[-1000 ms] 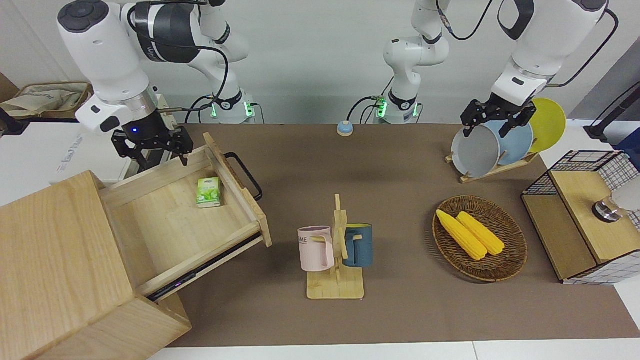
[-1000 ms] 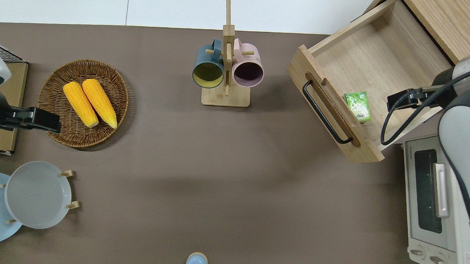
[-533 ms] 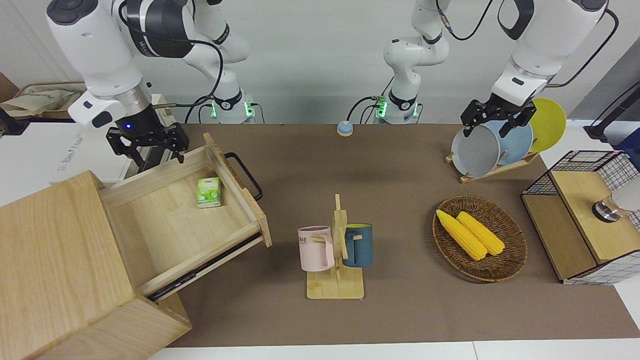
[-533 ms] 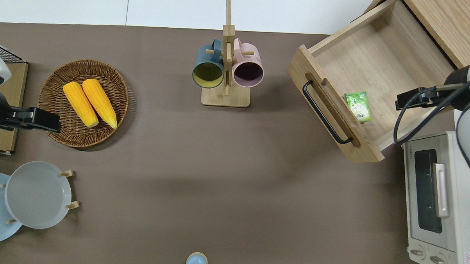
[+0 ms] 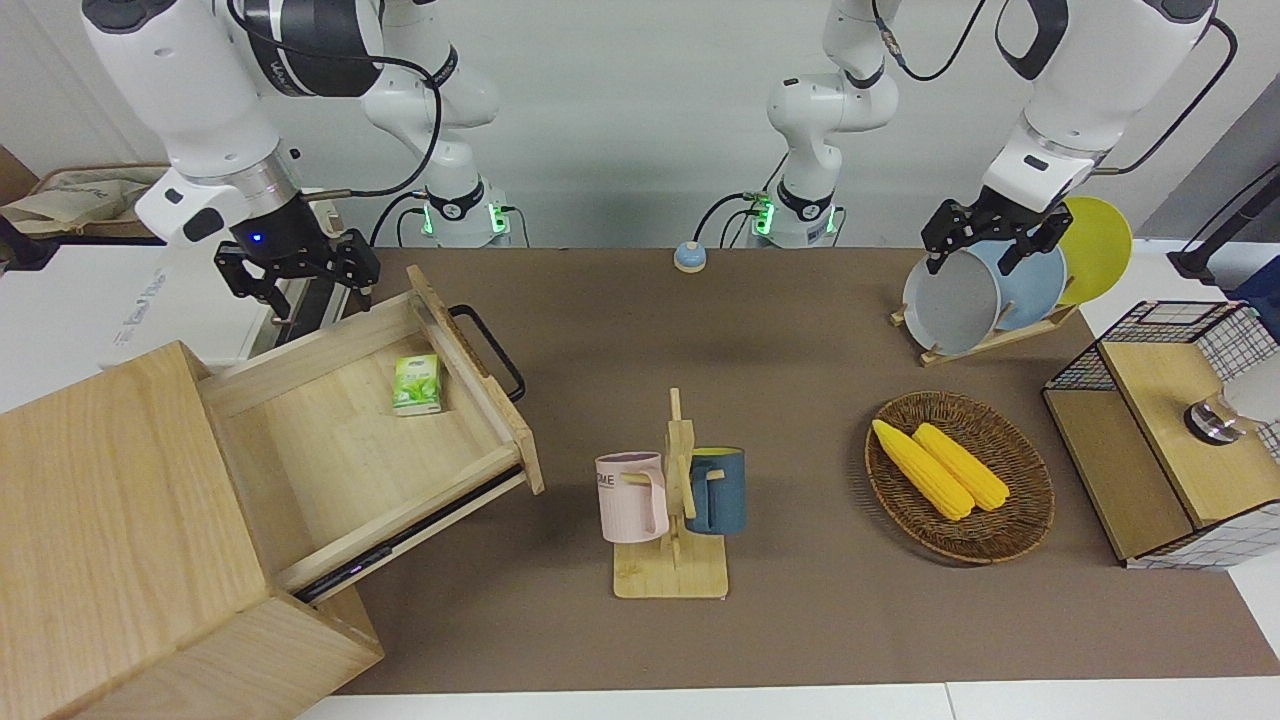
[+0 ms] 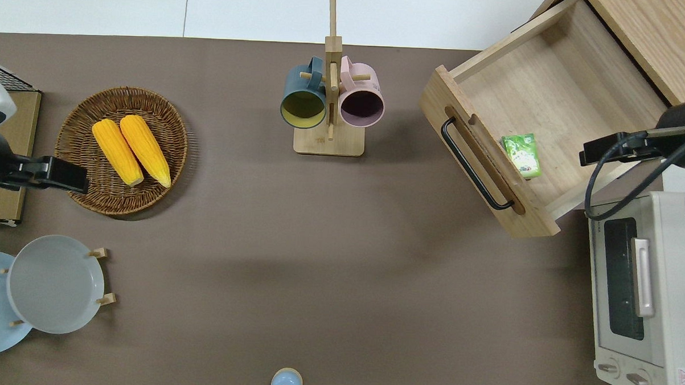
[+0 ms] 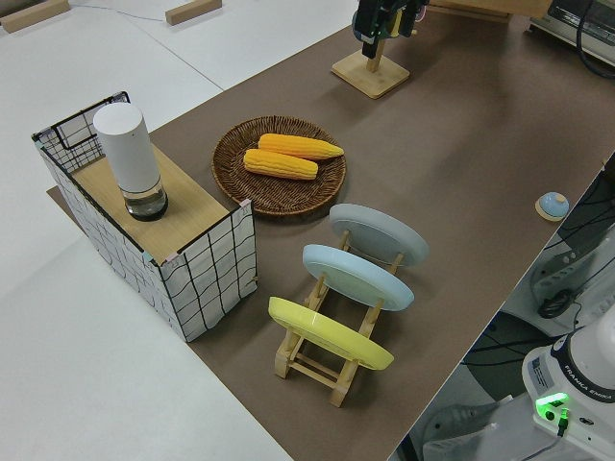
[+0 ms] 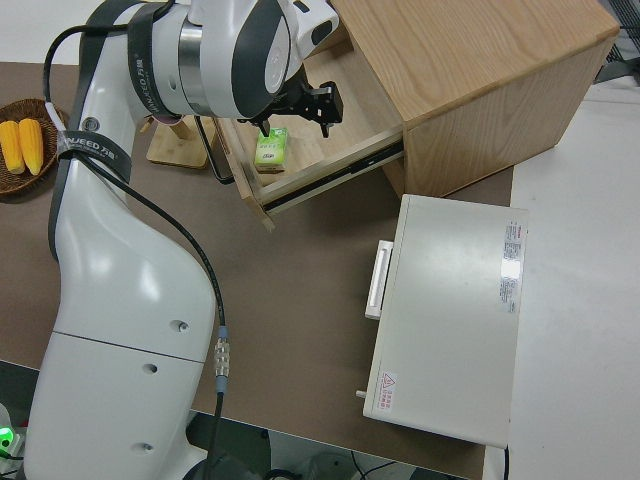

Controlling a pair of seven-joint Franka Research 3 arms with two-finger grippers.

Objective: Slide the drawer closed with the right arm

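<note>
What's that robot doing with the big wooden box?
The drawer of the wooden cabinet is pulled wide open, with a small green carton lying inside. The right arm's hand, open and empty, is up over the drawer's side edge near the white toaster oven, touching nothing. The black handle has not been pushed yet. The left arm is parked.

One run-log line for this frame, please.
drawer: open, green carton inside | right gripper: open, empty, over drawer's edge nearest the robots, clear of handle | left arm: parked | closing: not begun
</note>
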